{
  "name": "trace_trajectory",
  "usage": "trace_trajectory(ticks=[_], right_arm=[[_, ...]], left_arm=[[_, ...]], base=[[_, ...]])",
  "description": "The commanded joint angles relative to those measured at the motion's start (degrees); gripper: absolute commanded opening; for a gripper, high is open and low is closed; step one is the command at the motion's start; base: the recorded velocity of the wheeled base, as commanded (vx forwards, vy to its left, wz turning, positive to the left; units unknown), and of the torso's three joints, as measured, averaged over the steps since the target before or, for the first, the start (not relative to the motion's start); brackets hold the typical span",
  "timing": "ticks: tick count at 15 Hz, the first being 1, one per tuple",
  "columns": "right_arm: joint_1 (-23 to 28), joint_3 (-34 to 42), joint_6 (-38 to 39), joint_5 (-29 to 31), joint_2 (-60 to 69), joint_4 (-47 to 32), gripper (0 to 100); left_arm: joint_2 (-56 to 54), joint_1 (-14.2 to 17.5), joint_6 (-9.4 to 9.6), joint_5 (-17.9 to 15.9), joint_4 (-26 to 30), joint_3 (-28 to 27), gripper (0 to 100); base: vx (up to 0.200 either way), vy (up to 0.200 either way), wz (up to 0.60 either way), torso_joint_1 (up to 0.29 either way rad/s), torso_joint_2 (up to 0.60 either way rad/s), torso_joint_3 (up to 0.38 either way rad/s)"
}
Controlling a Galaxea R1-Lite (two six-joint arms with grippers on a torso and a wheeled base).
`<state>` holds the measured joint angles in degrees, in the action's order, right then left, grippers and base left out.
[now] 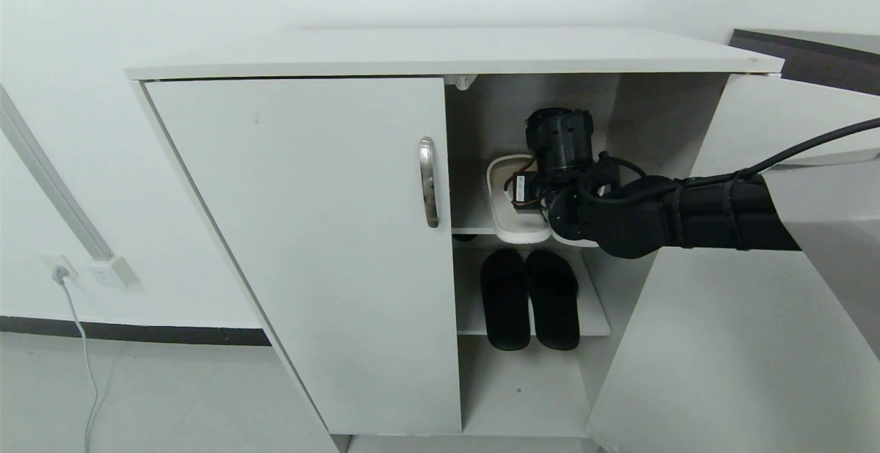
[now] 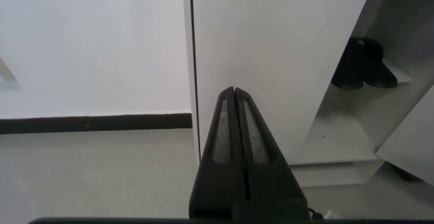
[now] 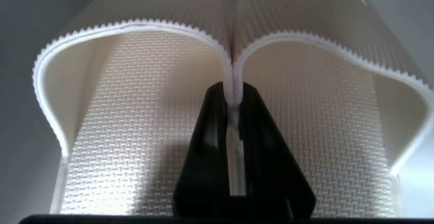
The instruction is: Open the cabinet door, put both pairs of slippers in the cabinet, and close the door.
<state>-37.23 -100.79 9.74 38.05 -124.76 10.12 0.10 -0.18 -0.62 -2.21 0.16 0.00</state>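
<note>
Inside the cabinet [image 1: 440, 51], on the top shelf [image 1: 467, 223], the white slippers [image 3: 135, 136] are held by the right gripper [image 3: 234, 105]. Its fingers are pinched tight on the inner sides of both slippers, which are squeezed together between them. The black slippers [image 1: 529, 298] are laid side by side on the lower shelf [image 1: 598, 322], at 6 o'clock from the white pair. The open door [image 1: 687, 343] is swung out at 3 o'clock, and the shut door [image 1: 309, 247] is at 9 o'clock. The left gripper [image 2: 234, 98] is seen outside, near the shut door, with its fingers pressed together and nothing held.

The second pair is likely being put away now. Next, the right fingers should be opened so the white pair is let go on the shelf. The heels seem close to the front edge, so a small push inward may be needed. Then the arm should be pulled straight out, and the open door should be pushed shut.
</note>
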Motion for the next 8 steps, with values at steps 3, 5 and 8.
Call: trace_trajectory(ticks=[3, 5, 8], right_arm=[[-0.12, -0.37, 0.02, 0.01, -0.40, -0.01, 0], [-0.12, -0.55, 0.02, 0.01, -0.66, -0.01, 100], [-0.56, 2.00, 0.10, 0.01, 1.36, -0.01, 100]], left_arm=[[0.08, 0.01, -0.08, 0.01, 0.02, 0.00, 0], [0.08, 0.01, -0.08, 0.01, 0.02, 0.00, 0], [0.08, 0.01, -0.08, 0.01, 0.02, 0.00, 0]], base=[[0.000, 0.000, 0.00, 0.000, 0.00, 0.000], [0.000, 0.000, 0.00, 0.000, 0.00, 0.000], [0.000, 0.000, 0.00, 0.000, 0.00, 0.000]])
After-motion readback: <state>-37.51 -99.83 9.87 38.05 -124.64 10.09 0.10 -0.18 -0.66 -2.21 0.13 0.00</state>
